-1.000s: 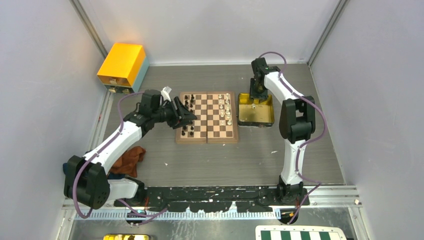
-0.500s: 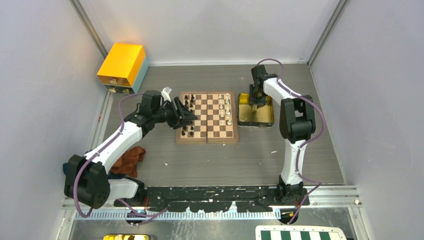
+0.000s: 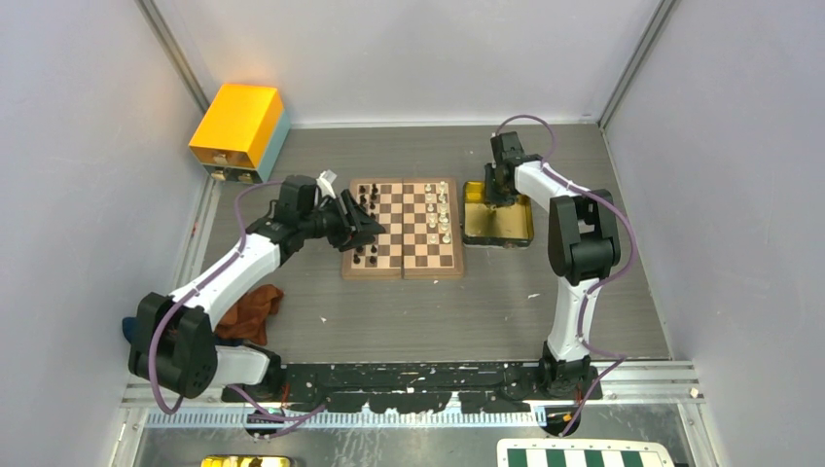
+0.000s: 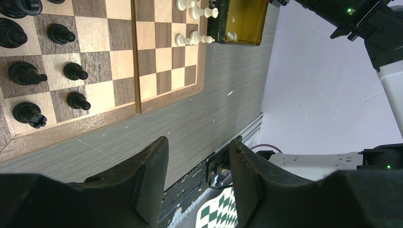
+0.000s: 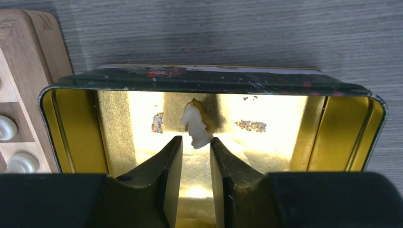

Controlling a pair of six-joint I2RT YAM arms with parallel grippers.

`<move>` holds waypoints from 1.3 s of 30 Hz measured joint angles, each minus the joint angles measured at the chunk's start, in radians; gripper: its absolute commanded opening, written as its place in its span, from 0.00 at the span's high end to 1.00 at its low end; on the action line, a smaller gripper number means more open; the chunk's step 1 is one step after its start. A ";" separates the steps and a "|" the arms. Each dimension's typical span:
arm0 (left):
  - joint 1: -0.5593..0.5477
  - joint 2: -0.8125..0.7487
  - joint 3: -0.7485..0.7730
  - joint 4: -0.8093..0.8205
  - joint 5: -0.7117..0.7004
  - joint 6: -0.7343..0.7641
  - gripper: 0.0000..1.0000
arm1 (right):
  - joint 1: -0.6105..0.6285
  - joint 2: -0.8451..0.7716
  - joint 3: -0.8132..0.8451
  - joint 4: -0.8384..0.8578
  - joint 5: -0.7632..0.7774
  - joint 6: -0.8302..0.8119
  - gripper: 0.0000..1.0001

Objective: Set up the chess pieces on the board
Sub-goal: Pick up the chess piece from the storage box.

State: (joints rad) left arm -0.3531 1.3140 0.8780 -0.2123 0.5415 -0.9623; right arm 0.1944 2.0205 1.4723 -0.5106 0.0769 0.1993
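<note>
The wooden board (image 3: 401,274) lies mid-table. Black pieces (image 3: 365,199) stand on its left side and white pieces (image 3: 443,209) on its right. My left gripper (image 3: 370,229) hovers over the board's left part, open and empty; in the left wrist view its gripper (image 4: 199,147) frames bare table beside the board (image 4: 157,52) and black pieces (image 4: 76,71). My right gripper (image 3: 499,190) is down in the gold tray (image 3: 516,229). In the right wrist view the gripper (image 5: 196,142) is narrowly open, with a white knight (image 5: 195,124) lying at its fingertips.
An orange-yellow box (image 3: 238,126) stands at the back left. A brown cloth (image 3: 251,309) lies by the left arm. A green-and-white checkered board (image 3: 584,455) sits below the near rail. The tray rim (image 5: 209,80) is just beyond the knight.
My right wrist has swung nearer and lower over the gold tray, bringing the fingers down to the knight. The left arm has barely shifted.
</note>
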 measured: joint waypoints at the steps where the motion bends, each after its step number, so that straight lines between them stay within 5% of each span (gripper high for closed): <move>1: 0.000 0.001 0.000 0.000 0.001 0.000 0.49 | 0.000 0.000 0.000 0.005 0.000 -0.002 0.66; 17: 0.000 0.038 0.000 0.022 0.005 -0.002 0.50 | 0.000 0.000 0.005 0.018 0.004 -0.059 0.57; 39: 0.000 0.055 0.000 0.024 0.006 -0.003 0.50 | 0.003 0.071 0.064 0.019 -0.031 -0.126 0.61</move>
State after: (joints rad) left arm -0.3531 1.3685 0.8780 -0.1886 0.5472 -0.9649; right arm 0.1974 2.0918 1.5364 -0.4919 0.0460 0.0731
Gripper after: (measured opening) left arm 0.506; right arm 0.407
